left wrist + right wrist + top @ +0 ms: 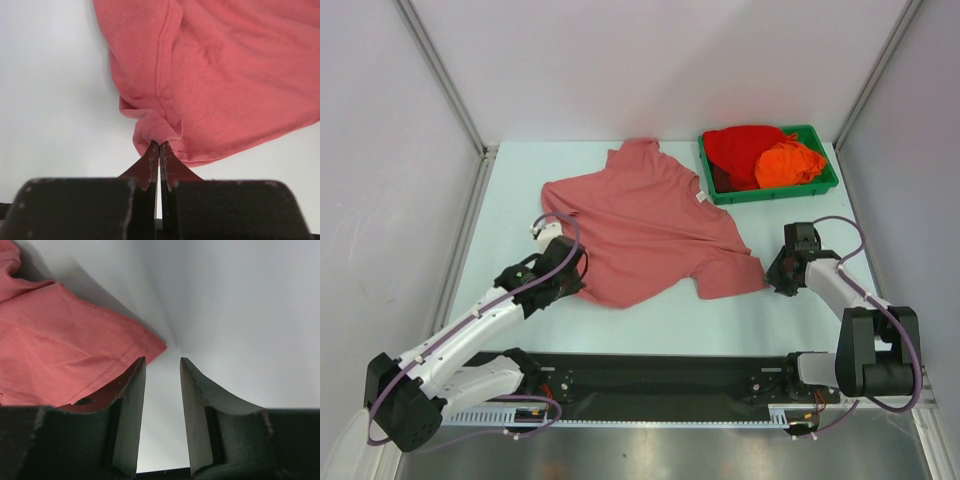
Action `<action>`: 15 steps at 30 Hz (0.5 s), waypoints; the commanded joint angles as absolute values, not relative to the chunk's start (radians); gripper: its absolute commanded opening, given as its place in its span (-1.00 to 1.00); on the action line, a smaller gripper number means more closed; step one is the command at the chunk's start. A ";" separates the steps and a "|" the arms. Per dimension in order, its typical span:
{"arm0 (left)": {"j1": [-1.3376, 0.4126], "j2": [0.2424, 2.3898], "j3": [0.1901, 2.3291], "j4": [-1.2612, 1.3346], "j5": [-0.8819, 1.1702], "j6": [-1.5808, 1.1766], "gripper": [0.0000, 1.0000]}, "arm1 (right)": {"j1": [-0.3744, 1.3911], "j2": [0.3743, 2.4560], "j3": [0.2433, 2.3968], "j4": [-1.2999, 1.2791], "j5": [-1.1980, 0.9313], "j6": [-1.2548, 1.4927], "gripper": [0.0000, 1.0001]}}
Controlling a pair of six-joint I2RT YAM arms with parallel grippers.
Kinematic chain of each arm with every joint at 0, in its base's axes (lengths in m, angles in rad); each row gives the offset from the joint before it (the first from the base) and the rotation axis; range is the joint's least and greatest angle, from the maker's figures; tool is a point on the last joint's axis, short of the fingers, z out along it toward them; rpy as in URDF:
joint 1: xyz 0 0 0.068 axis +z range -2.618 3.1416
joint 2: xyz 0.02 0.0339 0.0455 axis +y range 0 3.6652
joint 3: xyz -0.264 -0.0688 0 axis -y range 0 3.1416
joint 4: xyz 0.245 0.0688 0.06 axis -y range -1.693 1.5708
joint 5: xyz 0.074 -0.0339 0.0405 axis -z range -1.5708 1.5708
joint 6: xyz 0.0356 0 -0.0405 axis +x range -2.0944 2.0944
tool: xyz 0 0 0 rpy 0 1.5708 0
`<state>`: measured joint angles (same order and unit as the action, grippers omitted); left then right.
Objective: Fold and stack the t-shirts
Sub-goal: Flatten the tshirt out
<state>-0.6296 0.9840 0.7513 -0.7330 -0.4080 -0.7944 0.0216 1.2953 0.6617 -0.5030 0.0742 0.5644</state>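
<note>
On your worktop (520,170) the salmon t-shirt (645,225) lies spread flat at the middle. The green tray (775,192) at the far right holds the red t-shirt (740,150) and the orange t-shirt (788,165). Your left end effector (159,145) pinches the salmon shirt's near hem. Your right end effector (162,360) is spread, just beside the shirt's corner.

One salmon t-shirt (650,225), one red t-shirt (742,150), one orange t-shirt (788,165). One green tray (775,194). One left tool (159,146), one right tool (162,365).
</note>
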 commanded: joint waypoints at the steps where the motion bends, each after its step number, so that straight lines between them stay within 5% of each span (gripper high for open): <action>1: -0.614 0.954 0.749 -0.701 -0.400 -0.761 -0.99 | 0.015 1.311 0.677 -0.457 0.095 0.545 -0.22; 15: -0.592 0.945 0.752 -0.710 -0.394 -0.759 -0.99 | 0.017 1.402 0.673 -0.391 0.034 0.500 -0.37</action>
